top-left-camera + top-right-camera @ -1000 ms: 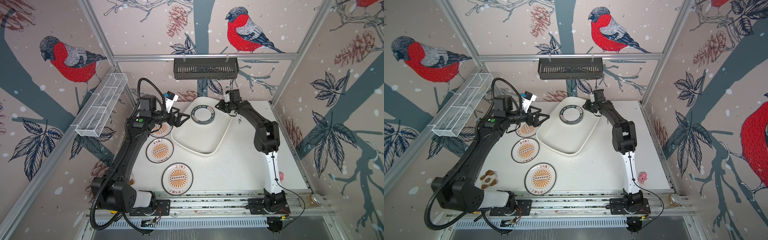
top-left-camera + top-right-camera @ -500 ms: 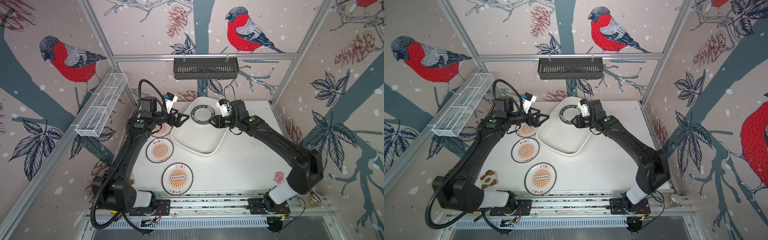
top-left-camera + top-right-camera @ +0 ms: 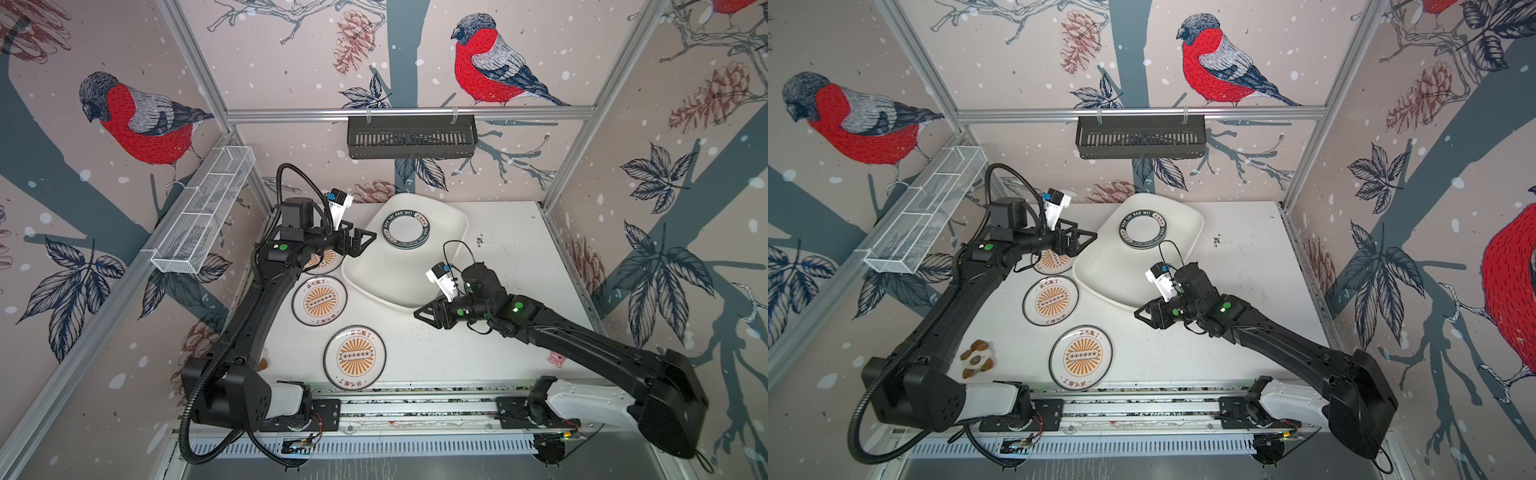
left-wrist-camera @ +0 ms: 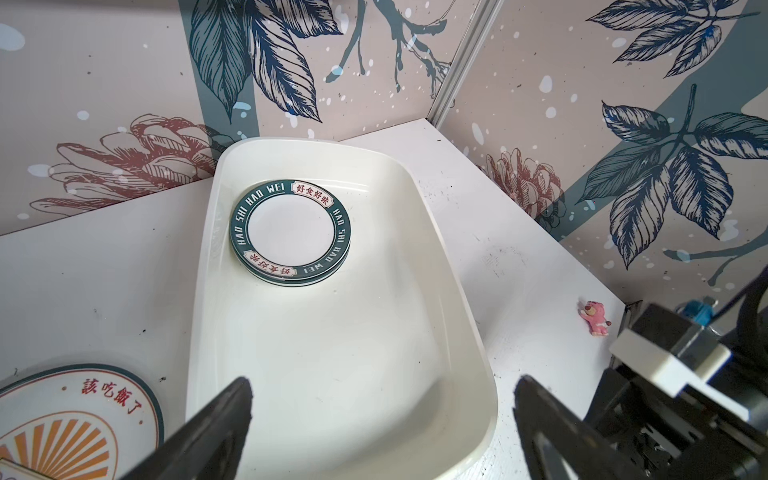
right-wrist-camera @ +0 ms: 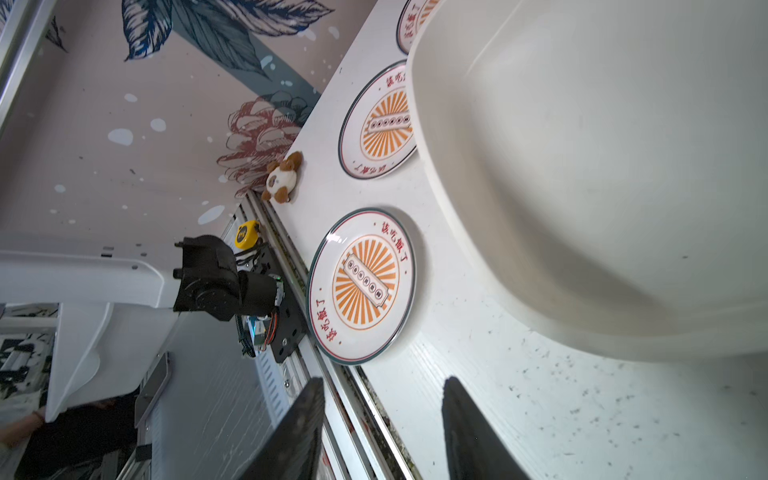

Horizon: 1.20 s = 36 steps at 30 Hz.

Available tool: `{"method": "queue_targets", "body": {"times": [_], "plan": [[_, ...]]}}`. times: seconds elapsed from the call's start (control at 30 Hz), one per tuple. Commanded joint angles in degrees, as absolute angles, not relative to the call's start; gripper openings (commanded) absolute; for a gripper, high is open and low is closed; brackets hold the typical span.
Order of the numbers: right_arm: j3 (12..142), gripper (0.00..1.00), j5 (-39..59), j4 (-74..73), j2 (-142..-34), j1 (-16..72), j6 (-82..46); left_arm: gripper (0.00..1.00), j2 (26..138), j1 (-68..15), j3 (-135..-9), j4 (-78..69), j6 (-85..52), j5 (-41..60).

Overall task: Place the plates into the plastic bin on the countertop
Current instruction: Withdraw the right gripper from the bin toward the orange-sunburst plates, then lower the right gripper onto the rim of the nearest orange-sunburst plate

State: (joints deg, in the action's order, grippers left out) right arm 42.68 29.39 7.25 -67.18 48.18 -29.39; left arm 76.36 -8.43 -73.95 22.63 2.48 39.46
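Jaws: left jaws wide apart, right jaws apart, both empty; countertop (image 3: pixel 513 266) white, dark-flecked; bird-print walls (image 3: pixel 291 66).

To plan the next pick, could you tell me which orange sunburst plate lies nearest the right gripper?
The frontmost sunburst plate; the right gripper points toward it, while the middle plate and rear plate lie farther off.
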Motion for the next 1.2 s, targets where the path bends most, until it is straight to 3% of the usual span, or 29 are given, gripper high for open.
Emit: {"method": "queue_targets", "body": {"times": [0.0,0.57,1.17], "plan": [[39.81,0.48,29.28,2.18,-67.44,51.5,-31.63,0.97,75.16,-8.22,-73.97,21.69,4.98,38.72],[23.61,0.48,17.63,-17.38,-66.97,60.23,-44.08,0.97,73.72,-8.26,-71.77,18.53,0.87,41.41],[27.96,0.47,14.77,-28.35,-86.78,67.55,-47.38,0.97,71.24,-8.26,-68.69,15.73,-1.05,44.55]]}}
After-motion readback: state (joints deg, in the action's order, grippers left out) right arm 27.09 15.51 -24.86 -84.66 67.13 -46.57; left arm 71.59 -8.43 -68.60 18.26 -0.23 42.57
